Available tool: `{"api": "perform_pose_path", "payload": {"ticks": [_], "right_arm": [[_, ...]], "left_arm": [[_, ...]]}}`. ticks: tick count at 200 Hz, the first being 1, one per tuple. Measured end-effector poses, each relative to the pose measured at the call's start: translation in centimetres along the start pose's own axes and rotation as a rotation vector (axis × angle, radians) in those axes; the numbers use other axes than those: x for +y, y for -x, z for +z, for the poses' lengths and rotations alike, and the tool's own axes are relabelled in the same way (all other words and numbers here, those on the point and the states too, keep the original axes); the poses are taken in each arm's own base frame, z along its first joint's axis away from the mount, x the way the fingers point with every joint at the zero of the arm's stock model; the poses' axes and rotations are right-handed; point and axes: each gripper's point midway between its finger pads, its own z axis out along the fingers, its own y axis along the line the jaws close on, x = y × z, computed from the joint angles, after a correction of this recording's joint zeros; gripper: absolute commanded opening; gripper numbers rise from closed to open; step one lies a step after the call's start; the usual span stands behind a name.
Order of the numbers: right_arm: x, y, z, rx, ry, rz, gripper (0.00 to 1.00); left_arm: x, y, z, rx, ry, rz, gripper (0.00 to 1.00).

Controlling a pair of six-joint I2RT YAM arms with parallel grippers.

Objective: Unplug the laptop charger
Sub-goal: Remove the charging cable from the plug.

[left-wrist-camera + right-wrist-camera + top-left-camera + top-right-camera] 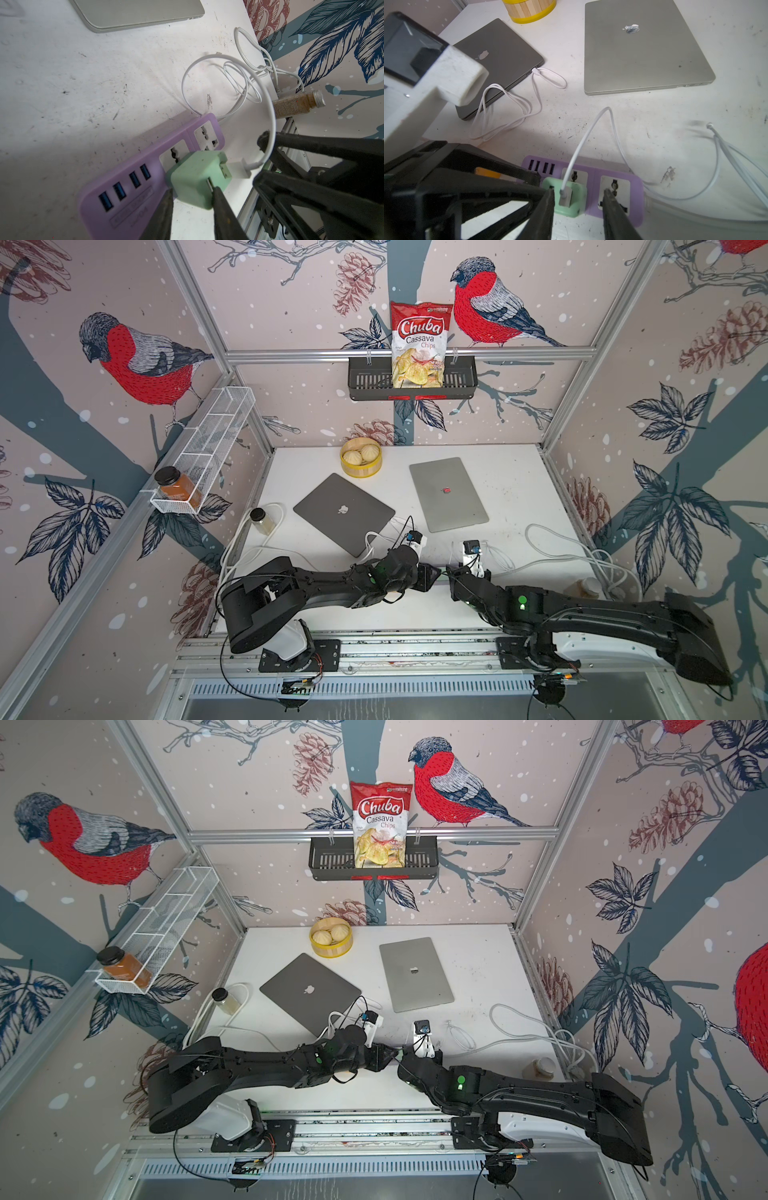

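Setting: a robot test cell in a lab, not a lived-in room. An aluminium frame [409, 353] with bird-print wall panels [141, 364] boxes in a white table [511, 489]; the left arm [324, 585] and right arm [602, 610] are bolted to a rail [415, 645] at 6 o'clock. Staged props: a chips bag [419, 344] in a black basket [461, 377] at 12 o'clock and a wire shelf [216, 431] at 9–10 o'clock.

tight at the purple power strip [618, 172]: left gripper [191, 189] and right gripper [579, 190] sit nose to nose around the mint charger [197, 178], its white cable [583, 141] arching up beside them. bare table [83, 83] toward the silver laptop [643, 56] is free. cable loops [508, 116] crowd the dark laptop [500, 54] near edge, spice bottle [295, 104] at the right table edge
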Motion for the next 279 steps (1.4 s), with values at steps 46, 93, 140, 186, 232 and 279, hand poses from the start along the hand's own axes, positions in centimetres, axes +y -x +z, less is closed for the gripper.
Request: {"api": "perform_pose_path", "payload": {"ticks": [46,93,140,186,232,279], "right_arm": [[0.4,-0.8,0.7,0.036,-0.003,-0.018,0.38],[1.0,-1.2,1.5,0.067,-0.021,-0.040,0.30],[1.1,-1.3,1.5,0.072,-0.024,-0.044,0.18],[1.2,-1.1,1.3,0.061,-0.017,-0.035,0.14],[1.2,-0.8,1.0,0.050,-0.011,-0.035,0.11],[1.2,-0.8,1.0,0.046,-0.020,-0.044,0.10]], "left_arm": [[0.1,0.0,0.0,0.000,0.002,0.000,0.34],[0.1,-0.1,-0.2,0.000,0.005,0.000,0.34],[0.3,-0.1,-0.2,-0.001,0.009,0.000,0.35],[0.1,0.0,0.4,-0.005,-0.002,-0.003,0.34],[0.0,0.2,0.8,-0.010,-0.009,-0.020,0.34],[0.0,0.2,0.8,-0.011,-0.010,-0.024,0.34]]}}
